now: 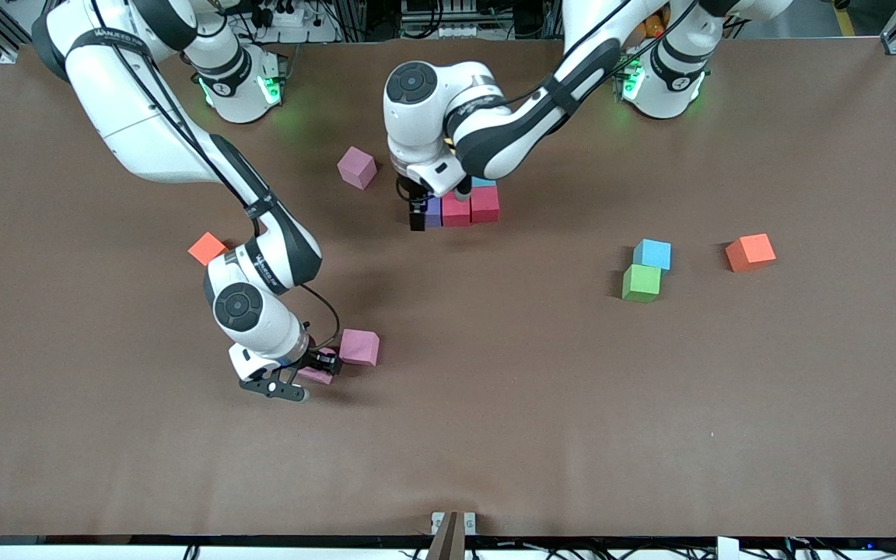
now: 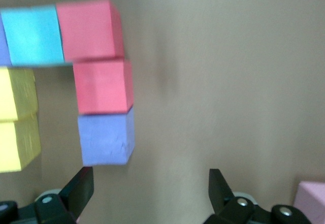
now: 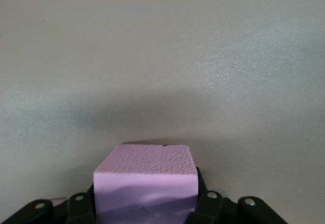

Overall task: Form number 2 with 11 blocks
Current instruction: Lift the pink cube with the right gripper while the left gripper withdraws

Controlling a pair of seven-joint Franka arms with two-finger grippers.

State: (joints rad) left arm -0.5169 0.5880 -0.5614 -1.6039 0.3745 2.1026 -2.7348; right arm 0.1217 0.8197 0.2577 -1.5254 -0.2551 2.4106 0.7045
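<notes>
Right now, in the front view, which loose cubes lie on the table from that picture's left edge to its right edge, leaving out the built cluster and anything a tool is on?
Orange cube → pink cube (just beside the previous in order: pink cube) → green cube → light blue cube → orange-red cube.

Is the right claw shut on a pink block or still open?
Still open: in the right wrist view the right claw has its fingers on both sides of the pink block.
</notes>
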